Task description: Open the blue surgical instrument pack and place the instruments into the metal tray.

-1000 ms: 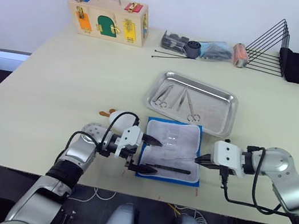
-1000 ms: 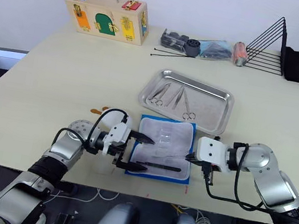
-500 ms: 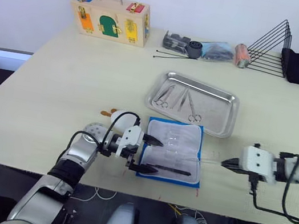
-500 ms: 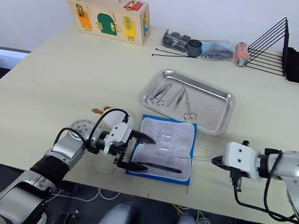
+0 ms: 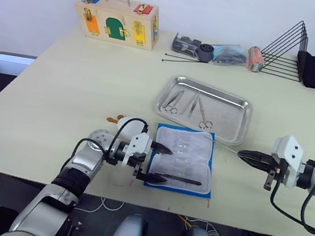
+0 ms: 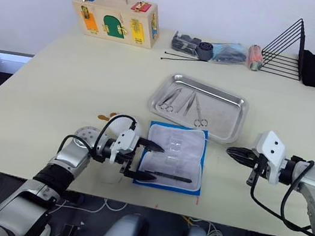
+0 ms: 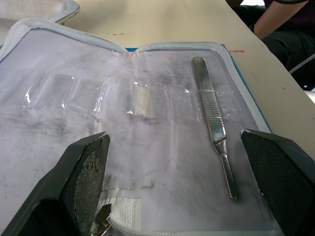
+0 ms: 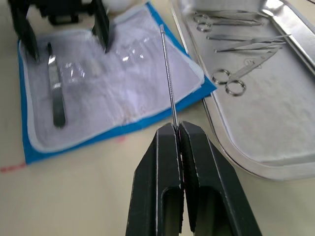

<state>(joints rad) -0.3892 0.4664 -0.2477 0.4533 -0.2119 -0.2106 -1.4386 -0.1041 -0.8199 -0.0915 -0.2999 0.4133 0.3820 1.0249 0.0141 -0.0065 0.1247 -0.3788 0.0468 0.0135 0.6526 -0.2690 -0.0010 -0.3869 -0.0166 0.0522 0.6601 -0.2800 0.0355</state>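
- To the right of the opened blue surgical instrument pack and the metal tray, your right claw is pinched shut on a thin silver probe — one of the instruments, held by its very end with the shaft sticking out toward the pack.
- On the tray floor, scissors and forceps already lie at the end away from you; aim for the bare steel nearer the right claw.
- Carry the probe level, lift its free tip over the rolled rim before you lower, and release only once the shaft rests on the steel.
- At the pack's left edge, your left claw stands spread wide, one finger to each side, bracing the wrap on the surface.
- One flat steel handle is left on the pale lining — judge that next.
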